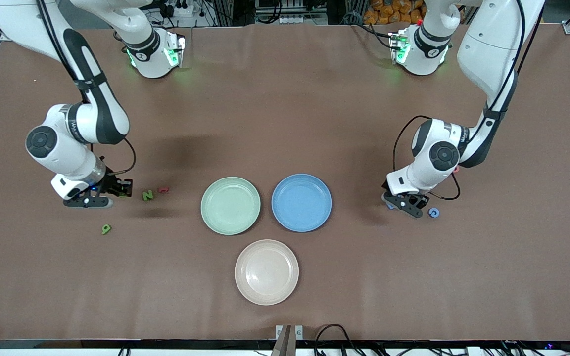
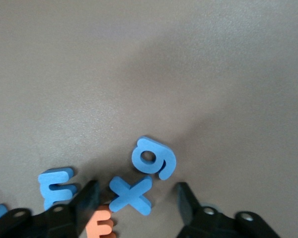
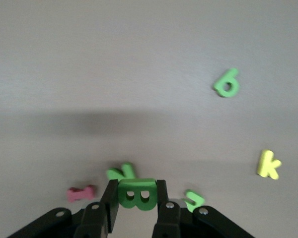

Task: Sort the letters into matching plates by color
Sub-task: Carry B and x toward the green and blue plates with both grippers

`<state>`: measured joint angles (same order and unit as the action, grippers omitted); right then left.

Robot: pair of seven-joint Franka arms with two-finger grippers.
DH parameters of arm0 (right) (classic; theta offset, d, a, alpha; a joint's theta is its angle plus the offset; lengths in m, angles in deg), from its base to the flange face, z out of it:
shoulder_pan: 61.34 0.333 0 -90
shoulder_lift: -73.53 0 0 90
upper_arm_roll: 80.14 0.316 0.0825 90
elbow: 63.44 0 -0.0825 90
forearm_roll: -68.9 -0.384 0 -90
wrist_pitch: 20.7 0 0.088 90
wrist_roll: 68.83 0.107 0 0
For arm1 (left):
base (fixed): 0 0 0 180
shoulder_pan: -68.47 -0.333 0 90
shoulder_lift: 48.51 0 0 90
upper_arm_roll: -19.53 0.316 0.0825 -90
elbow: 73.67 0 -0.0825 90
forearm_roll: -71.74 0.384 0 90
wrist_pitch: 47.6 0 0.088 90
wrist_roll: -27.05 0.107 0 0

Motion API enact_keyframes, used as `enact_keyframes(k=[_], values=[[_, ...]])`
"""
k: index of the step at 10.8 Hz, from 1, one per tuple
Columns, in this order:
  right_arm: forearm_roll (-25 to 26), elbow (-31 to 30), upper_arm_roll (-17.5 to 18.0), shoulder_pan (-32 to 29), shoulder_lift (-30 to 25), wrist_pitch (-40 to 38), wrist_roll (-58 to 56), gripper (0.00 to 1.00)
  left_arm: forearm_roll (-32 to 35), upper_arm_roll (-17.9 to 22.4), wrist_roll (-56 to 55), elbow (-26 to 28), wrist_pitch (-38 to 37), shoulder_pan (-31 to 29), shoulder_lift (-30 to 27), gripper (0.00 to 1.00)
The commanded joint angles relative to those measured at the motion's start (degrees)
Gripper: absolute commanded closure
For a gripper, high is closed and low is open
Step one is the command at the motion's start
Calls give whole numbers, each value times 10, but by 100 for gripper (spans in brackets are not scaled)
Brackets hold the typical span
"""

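Note:
My right gripper (image 1: 124, 190) is shut on a green B (image 3: 136, 194), raised over the table at the right arm's end; it shows between the two fingers in the right wrist view (image 3: 136, 187). A green N (image 1: 148, 195), a red letter (image 1: 163, 189) and a green 9 (image 1: 106, 229) lie beside it. My left gripper (image 1: 403, 204) is open and low at the left arm's end, its fingers either side of a blue X (image 2: 130, 194). A blue 9 (image 2: 154, 157), a blue E (image 2: 57, 186) and an orange letter (image 2: 100, 225) lie around it. The mint green plate (image 1: 230, 217) and the blue plate (image 1: 301, 217) are side by side mid-table, both empty.
A cream-beige plate (image 1: 266, 284) lies nearer to the front camera than the other two. A yellow k (image 3: 268, 164), a green 6 (image 3: 227, 83) and a pink letter (image 3: 81, 193) show in the right wrist view. A blue ring-shaped letter (image 1: 433, 212) lies by the left gripper.

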<state>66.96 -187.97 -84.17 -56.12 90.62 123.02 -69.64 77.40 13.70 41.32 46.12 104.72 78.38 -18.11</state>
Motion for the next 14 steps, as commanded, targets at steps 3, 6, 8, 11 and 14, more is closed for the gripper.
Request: enact_keyframes(k=[3, 6, 8, 11, 14], values=[[4, 112, -2, 97, 64, -54, 44, 85, 6, -4, -70, 14, 4, 3, -6, 100], [4, 178, -2, 159, 124, -54, 171, 85, 6, -8, -92, 12, 4, 3, -14, 100], [-3, 210, -2, 182, 148, -54, 230, 85, 6, -9, -134, 6, -15, 12, -31, 100], [-3, 238, -1, 212, 171, -54, 316, 85, 6, -28, -187, -78, -138, 15, -34, 100], [-4, 244, 7, 225, 179, -53, 389, 82, 6, -44, -251, -102, -151, 20, -30, 100]])
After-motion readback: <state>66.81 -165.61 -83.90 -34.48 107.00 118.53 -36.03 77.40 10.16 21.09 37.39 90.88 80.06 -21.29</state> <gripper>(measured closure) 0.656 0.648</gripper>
